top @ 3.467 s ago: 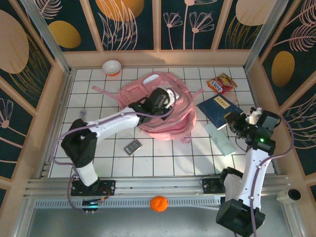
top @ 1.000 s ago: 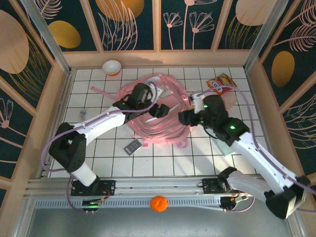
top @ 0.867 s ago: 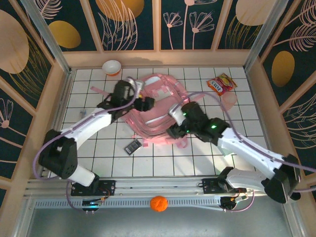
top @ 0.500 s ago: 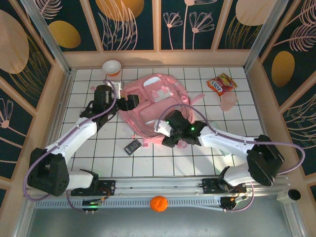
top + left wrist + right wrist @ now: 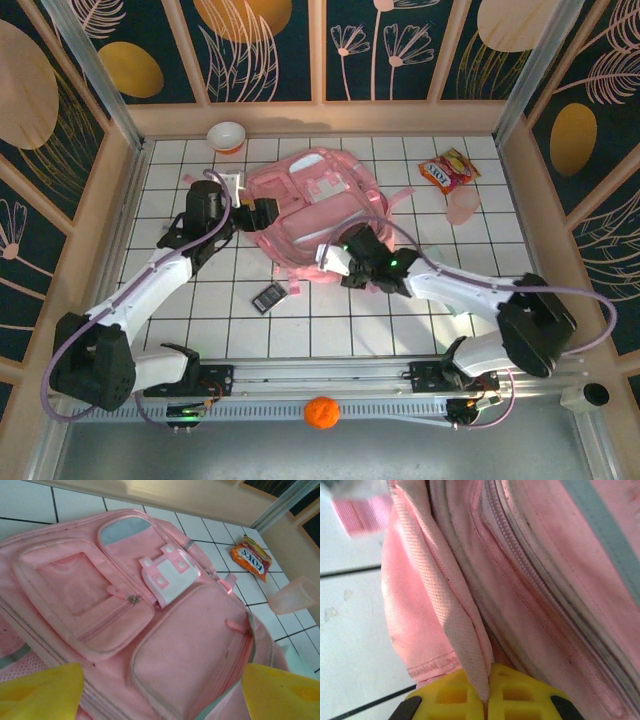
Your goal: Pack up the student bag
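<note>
Lying just above centre in the overhead view, the student bag (image 5: 318,200) rests pockets-up on the white tiled table (image 5: 200,310). The left gripper (image 5: 262,212) sits at the bag's left edge. Its wrist view adds that the yellow fingertips (image 5: 40,690) stand wide apart in the lower corners, over the bag's front, with the white patch (image 5: 167,575) near mid-frame. The right gripper (image 5: 338,262) meets the bag's lower edge. From above its jaws are hard to read, but its wrist view shows the yellow pads (image 5: 455,700) pressed together on a fold of the bag's pink fabric. A snack packet (image 5: 447,170) and a pink cup (image 5: 463,207) lie at the upper right.
</note>
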Motion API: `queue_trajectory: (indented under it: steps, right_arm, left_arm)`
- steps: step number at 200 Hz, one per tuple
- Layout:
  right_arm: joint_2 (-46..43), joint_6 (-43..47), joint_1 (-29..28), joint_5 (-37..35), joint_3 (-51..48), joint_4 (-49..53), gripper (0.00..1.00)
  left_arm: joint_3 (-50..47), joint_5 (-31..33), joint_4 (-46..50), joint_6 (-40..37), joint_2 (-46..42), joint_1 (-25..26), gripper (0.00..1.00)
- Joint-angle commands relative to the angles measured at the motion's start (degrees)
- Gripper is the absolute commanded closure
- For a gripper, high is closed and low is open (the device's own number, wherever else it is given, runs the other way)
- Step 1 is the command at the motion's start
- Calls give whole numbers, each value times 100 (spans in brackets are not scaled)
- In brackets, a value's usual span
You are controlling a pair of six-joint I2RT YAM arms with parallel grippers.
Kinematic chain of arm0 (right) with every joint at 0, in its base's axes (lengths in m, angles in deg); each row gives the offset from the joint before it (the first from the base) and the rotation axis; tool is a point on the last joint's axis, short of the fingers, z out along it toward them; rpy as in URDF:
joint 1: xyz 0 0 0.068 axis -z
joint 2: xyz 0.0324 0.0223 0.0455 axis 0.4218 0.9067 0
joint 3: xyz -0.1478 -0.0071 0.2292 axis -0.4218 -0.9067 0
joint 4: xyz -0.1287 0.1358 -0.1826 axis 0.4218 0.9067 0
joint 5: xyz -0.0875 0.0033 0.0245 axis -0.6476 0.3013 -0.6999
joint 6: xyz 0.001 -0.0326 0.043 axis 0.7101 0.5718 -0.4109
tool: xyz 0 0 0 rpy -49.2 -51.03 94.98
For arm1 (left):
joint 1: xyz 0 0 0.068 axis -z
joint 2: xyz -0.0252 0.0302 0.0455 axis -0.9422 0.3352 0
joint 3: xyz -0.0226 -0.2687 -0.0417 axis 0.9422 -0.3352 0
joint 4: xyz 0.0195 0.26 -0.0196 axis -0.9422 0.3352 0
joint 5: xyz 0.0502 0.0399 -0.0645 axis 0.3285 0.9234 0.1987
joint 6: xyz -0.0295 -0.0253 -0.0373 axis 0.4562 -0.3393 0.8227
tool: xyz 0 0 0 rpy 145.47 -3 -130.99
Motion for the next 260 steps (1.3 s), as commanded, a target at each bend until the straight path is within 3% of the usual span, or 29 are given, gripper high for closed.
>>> queue_trajectory:
  steps: [1, 40, 67, 115, 166, 213, 260]
  right_arm:
    - [-693, 124, 479, 907, 957, 267, 100]
    - [-581, 345, 1018, 1424, 1984, 932, 100]
    - [-484, 401, 1144, 1574, 2258, 1030, 100]
    - [-459, 359, 1207, 1701, 2404, 1015, 100]
    - [-399, 185, 1256, 1708, 2457, 923, 100]
    - [-321, -9, 1281, 1682, 2558, 879, 100]
    - [-258, -194, 1301, 1504, 2523, 872, 100]
  left_arm:
    - [-296, -608, -340, -278, -271, -30, 20]
    - [-962, -1455, -1011, -1036, -737, -26, 23]
    - [-1322, -1409, -1242, -1600, -932, -24, 24]
    - [-1480, -1660, -1539, -1702, -340, -13, 31]
    - [-1387, -2075, -1687, -2094, 69, 105, 30]
    - [-1453, -2142, -1842, -2198, 325, 383, 35]
    - [-1476, -2017, -2020, -1915, 111, 514, 79]
